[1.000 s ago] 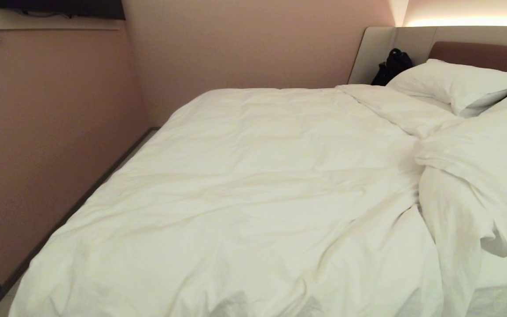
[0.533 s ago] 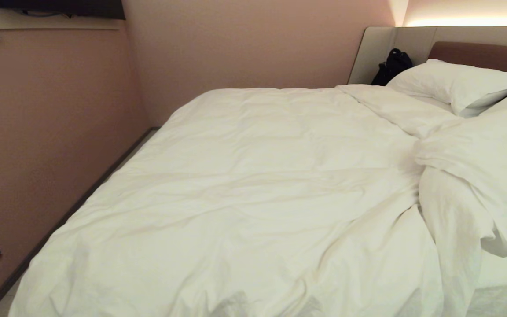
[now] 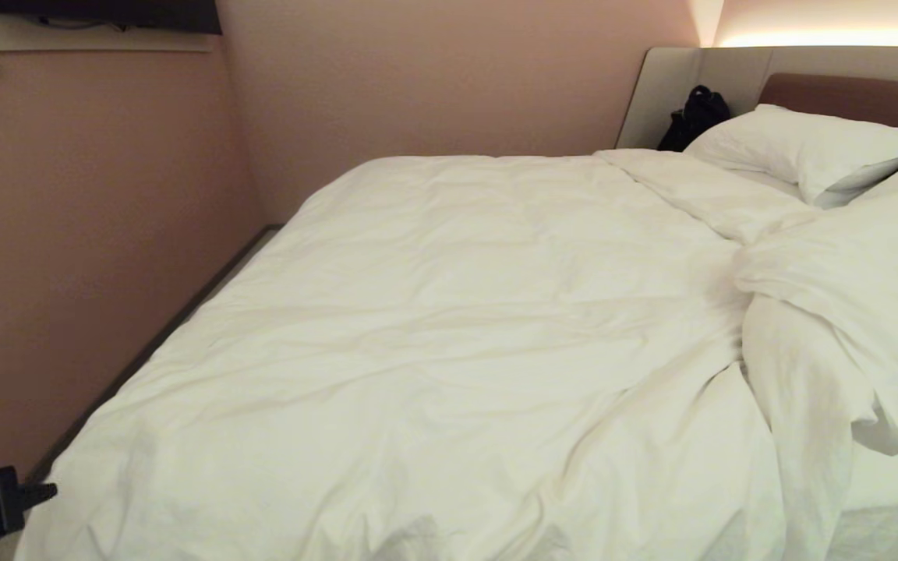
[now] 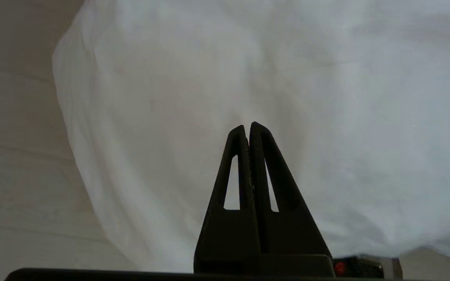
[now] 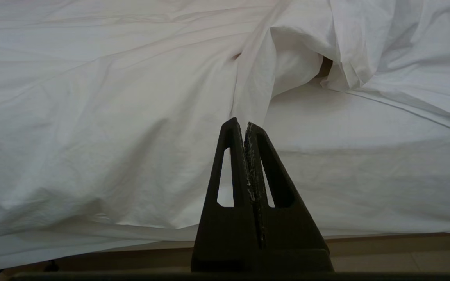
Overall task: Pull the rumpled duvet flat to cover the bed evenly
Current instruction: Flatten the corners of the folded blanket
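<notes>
The bed [image 3: 854, 97] fills the room's corner, its headboard at the far right. The duvet [image 3: 433, 351] lies spread over most of it, smooth toward the foot and the wall side, but bunched into a thick fold near the headboard on the robot's side, baring sheet [image 5: 365, 168] there. Two pillows [image 3: 800, 148] sit at the headboard beside a dark bag [image 3: 694, 117]. The left gripper [image 4: 247, 127], fingers pressed together and apparently empty, hovers off the duvet's near foot corner. The right gripper [image 5: 244, 124], fingers together, points at the near bed edge.
</notes>
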### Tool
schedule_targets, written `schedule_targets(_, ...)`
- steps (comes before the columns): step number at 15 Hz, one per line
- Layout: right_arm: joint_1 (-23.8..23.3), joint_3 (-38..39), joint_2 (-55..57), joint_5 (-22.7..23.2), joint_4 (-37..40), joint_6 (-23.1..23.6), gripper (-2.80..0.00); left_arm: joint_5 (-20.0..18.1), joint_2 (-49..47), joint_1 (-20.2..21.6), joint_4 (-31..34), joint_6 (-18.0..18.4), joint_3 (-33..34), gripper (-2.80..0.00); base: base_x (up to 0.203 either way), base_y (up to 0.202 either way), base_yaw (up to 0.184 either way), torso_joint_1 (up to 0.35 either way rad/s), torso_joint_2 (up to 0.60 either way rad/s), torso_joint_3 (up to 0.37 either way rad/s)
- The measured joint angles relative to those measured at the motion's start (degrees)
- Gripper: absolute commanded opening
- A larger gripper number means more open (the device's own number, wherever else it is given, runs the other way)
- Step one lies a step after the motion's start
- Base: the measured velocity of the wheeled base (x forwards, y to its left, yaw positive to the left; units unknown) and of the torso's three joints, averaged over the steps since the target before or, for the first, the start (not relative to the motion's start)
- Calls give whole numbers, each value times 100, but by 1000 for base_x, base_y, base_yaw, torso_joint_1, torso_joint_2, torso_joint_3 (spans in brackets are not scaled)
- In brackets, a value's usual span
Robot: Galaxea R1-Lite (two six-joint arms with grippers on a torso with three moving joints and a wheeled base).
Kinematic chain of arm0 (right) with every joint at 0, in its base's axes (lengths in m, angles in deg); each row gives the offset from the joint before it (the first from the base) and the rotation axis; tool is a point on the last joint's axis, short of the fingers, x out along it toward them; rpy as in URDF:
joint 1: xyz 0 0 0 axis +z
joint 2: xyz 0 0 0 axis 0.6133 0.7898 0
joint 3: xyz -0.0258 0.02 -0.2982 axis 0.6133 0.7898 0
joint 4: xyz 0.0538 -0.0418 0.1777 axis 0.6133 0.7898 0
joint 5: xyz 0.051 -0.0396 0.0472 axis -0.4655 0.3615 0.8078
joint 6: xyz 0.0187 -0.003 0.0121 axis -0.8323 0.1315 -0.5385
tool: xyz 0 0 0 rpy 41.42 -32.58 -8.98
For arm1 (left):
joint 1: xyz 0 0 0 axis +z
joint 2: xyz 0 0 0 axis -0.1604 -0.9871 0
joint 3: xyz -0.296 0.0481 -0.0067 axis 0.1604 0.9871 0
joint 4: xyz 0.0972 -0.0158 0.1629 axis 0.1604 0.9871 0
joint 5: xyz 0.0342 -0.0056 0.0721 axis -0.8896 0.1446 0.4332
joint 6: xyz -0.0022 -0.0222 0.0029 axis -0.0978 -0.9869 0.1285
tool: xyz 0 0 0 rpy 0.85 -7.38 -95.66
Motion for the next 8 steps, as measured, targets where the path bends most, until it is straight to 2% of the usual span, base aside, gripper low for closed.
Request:
schedule_targets(2,0,0,0,0,0,-2,-280,178,-758,-3,-563,17,77,-280,0,0,0,0,0,0)
schedule_targets(4,0,0,0,-1,0,-1,-280,290,-1503,-11,-1444,66,365,-280,0,0,0,0,0,0)
schedule_targets(8,0,0,0,2,0,0,-280,358,-2985,-34,-4094,544,1509,-280,0,0,0,0,0,0)
